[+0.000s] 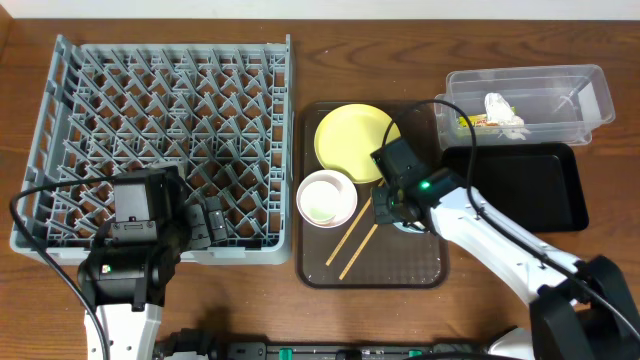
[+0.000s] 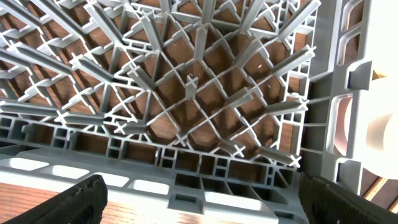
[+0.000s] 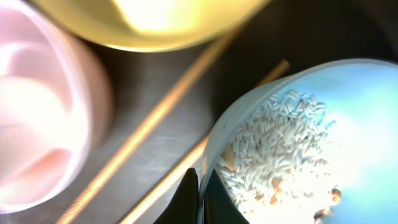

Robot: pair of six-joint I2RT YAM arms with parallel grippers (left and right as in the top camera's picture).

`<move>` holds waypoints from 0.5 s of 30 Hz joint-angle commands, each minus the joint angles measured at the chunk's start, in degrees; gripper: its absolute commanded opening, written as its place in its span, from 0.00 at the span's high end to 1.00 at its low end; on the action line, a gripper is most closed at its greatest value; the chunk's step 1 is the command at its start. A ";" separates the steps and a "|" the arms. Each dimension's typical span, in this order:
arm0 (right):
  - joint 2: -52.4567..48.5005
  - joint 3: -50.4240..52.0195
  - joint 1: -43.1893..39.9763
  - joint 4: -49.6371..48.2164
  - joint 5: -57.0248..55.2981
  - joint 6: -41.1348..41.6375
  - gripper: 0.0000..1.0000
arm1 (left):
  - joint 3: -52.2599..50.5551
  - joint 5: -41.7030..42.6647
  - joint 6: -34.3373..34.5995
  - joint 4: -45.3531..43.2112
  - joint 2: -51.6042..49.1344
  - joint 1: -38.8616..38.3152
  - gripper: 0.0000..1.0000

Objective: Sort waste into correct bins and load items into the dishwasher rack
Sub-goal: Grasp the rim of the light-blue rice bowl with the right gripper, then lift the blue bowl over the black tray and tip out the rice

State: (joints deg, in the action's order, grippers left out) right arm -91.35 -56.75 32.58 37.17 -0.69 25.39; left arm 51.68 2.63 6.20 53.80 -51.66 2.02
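Observation:
My right gripper (image 3: pixel 200 194) is shut on the rim of the light blue bowl (image 3: pixel 323 143), which holds white rice scraps (image 3: pixel 273 143); overhead the arm hides most of that bowl (image 1: pixel 410 224). Two wooden chopsticks (image 1: pixel 352 246) lie on the brown tray beside it. The yellow plate (image 1: pixel 352 138) and the white bowl (image 1: pixel 327 198) sit on the same tray. The clear tub (image 1: pixel 528 103) holds tissue and the orange-green wrapper. The black tray (image 1: pixel 530 185) lies below it. My left gripper (image 2: pixel 199 202) is open and empty at the front edge of the grey rack (image 1: pixel 165 140).
The brown serving tray (image 1: pixel 400 268) sits between the rack and the bins. The rack's lattice and pegs (image 2: pixel 193 93) fill the left wrist view. The white bowl shows at that view's right edge (image 2: pixel 379 124).

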 commanded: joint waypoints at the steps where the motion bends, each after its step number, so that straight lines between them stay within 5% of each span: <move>1: 4.48 -4.70 -2.93 1.11 5.51 -3.87 0.99 | 1.05 -0.13 0.52 0.15 0.00 -0.24 0.00; 15: 8.09 -6.14 -30.42 5.18 36.24 -10.78 0.99 | 1.05 -0.13 0.52 0.15 0.00 -0.24 0.00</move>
State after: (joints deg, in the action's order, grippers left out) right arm -83.55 -62.19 6.39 41.80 25.54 18.59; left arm 51.68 2.61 6.20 53.78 -51.66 2.02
